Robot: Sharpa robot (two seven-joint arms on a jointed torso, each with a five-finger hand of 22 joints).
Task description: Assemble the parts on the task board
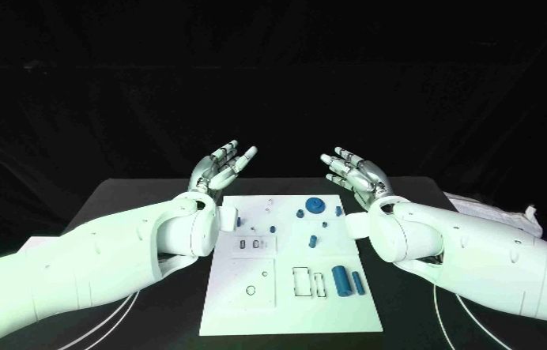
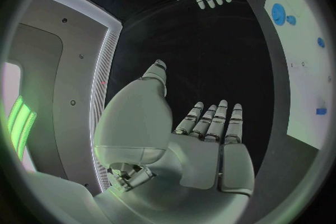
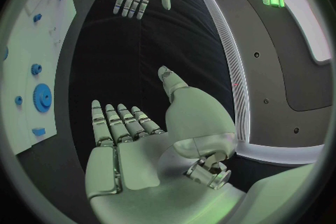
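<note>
The white task board (image 1: 257,295) lies in the middle of the black table, with several small blue parts on it. A round blue gear (image 1: 314,204) sits near its far edge, and two blue cylinders (image 1: 348,280) lie side by side at its near right. My left hand (image 1: 222,166) is raised above the board's far left corner, palm inward, fingers straight and apart, holding nothing. My right hand (image 1: 356,171) mirrors it above the far right corner, also empty. In the left wrist view my left hand (image 2: 203,145) is flat and open; the right hand (image 3: 133,140) looks the same.
The black table (image 1: 137,200) extends on both sides of the board. White cables (image 1: 484,326) trail over the table near my right arm, and a pale object (image 1: 490,208) lies at the table's right edge. The board's edge (image 2: 301,84) and blue parts (image 3: 42,95) appear in both wrist views.
</note>
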